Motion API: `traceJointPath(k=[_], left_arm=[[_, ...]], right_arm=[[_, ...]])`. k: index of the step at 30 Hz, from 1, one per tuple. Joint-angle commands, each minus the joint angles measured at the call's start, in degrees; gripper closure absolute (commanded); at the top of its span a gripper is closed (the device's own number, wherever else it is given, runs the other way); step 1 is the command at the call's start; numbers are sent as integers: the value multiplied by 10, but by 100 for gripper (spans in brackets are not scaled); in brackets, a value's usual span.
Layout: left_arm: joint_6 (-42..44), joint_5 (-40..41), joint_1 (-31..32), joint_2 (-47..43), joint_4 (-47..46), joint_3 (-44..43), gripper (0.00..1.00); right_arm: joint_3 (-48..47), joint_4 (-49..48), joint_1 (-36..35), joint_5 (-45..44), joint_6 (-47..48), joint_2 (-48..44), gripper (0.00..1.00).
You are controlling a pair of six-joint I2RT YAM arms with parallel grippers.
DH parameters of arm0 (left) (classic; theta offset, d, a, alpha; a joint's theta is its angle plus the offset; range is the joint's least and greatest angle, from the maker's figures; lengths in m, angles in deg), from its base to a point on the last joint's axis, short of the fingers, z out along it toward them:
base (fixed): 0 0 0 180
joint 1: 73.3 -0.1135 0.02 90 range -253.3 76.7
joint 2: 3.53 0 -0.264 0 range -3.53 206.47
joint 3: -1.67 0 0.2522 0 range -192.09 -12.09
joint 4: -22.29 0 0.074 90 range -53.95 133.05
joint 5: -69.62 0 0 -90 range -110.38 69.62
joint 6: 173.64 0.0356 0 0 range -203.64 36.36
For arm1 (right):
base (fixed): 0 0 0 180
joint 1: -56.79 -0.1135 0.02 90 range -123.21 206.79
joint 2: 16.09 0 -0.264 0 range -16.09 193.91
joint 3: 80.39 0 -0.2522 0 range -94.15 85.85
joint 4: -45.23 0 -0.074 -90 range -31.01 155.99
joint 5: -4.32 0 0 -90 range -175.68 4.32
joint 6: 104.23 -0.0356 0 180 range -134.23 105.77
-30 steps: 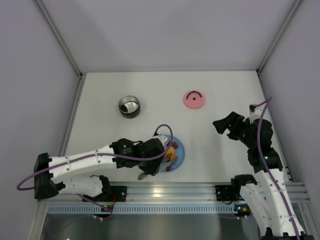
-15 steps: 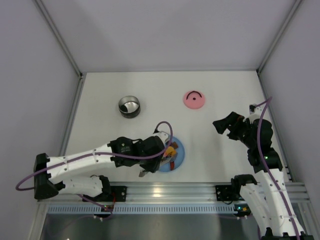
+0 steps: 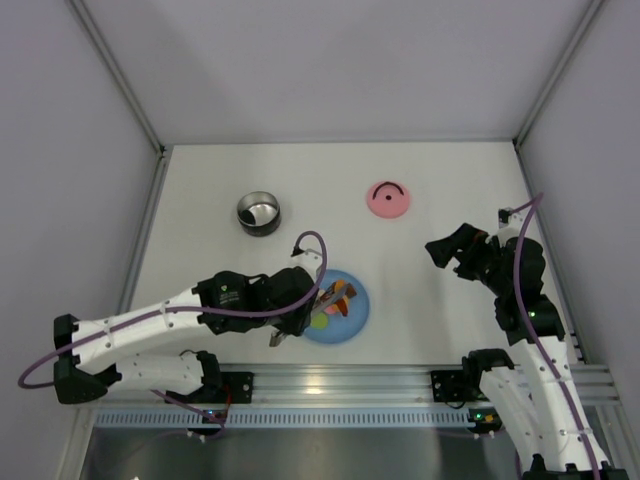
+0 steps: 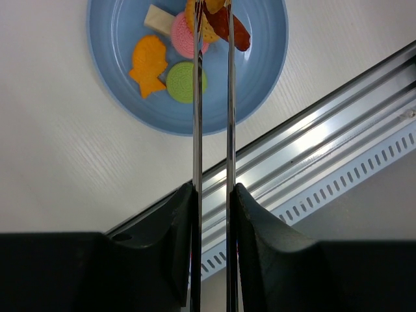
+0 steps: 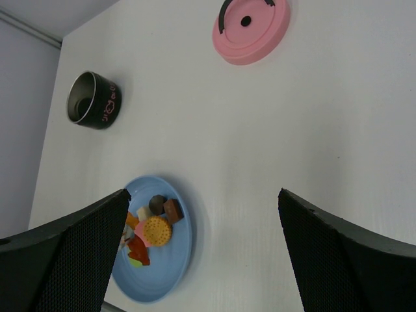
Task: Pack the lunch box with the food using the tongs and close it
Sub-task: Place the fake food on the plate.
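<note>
From above: the lunch box (image 3: 259, 213) stands open beyond the blue plate (image 3: 357, 318), bare steel inside. Its pink lid (image 3: 388, 199) lies well apart to the right.

Left wrist: the left gripper (image 4: 213, 192) squeezes the tongs (image 4: 197, 130) nearly parallel. Their tips are at a red sausage (image 4: 238, 36), grip unclear, among the food (image 4: 146, 63) on the plate.

Right wrist: the right gripper (image 5: 203, 194) gapes wide.

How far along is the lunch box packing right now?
Done: nothing packed yet; the lunch box looks empty and the pink lid lies apart on the table. In hand: the left hand grips the tongs, tips at a red piece over the blue plate. Left: move all the food, then close the lid. The right hand is open and empty.
</note>
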Motion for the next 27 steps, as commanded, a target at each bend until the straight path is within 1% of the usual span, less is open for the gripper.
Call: traceJointPath(k=[1, 5, 10, 15, 20, 24, 27], left_arm=[[-5, 13, 3, -15, 7, -21, 68], [3, -11, 3, -10, 3, -10, 65], [6, -21, 3, -10, -5, 0, 65], [11, -23, 3, -10, -4, 0, 59], [9, -18, 3, -12, 4, 3, 60], [8, -18, 3, -14, 5, 4, 64], [10, -19, 2, -13, 5, 4, 63]], right_arm=[[-13, -18, 9, -3, 7, 2, 5], [-9, -17, 9, -2, 7, 1, 5], [-7, -17, 9, -1, 8, 1, 5], [-5, -15, 8, -2, 8, 0, 5], [-1, -15, 9, -3, 9, -3, 5], [0, -16, 9, -2, 8, -3, 5], [1, -15, 9, -2, 8, -3, 5]])
